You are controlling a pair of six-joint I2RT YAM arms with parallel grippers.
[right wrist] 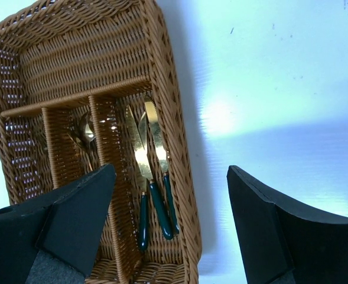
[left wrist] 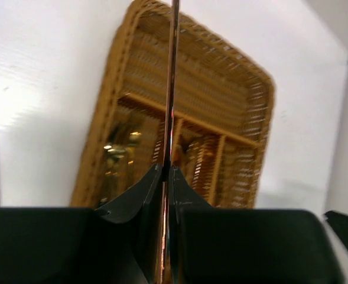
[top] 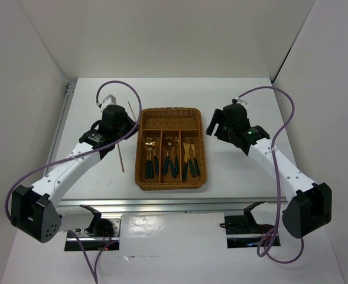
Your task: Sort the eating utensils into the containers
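Two thin copper-brown chopsticks were outside the wicker tray (top: pixel 171 110). The held chopstick (left wrist: pixel 172 89) was pinched between the left jaws, which were closed on it. In the left wrist view it ran straight up the middle of the frame, glossy and reddish, passing in front of the tray. In the top view it showed only as a short light tan sliver just left of the tray's upper-left corner. The loose chopstick (top: pixel 121 158) lay flat on the white counter (top: pixel 238 171), left of the tray and apart from it, slightly slanted.

The tray sat at the centre of the top view. It was rectangular and honey-brown, with a crosswise slot along its upper end and three long slots below. Each long slot held cutlery (top: pixel 171 157) with gold heads toward the upper end and dark green handles toward the lower edge. In the right wrist view the rightmost slot held knives (right wrist: pixel 150 177), their gold blades side by side. The right jaws were spread wide and held nothing, near the tray's right rim.
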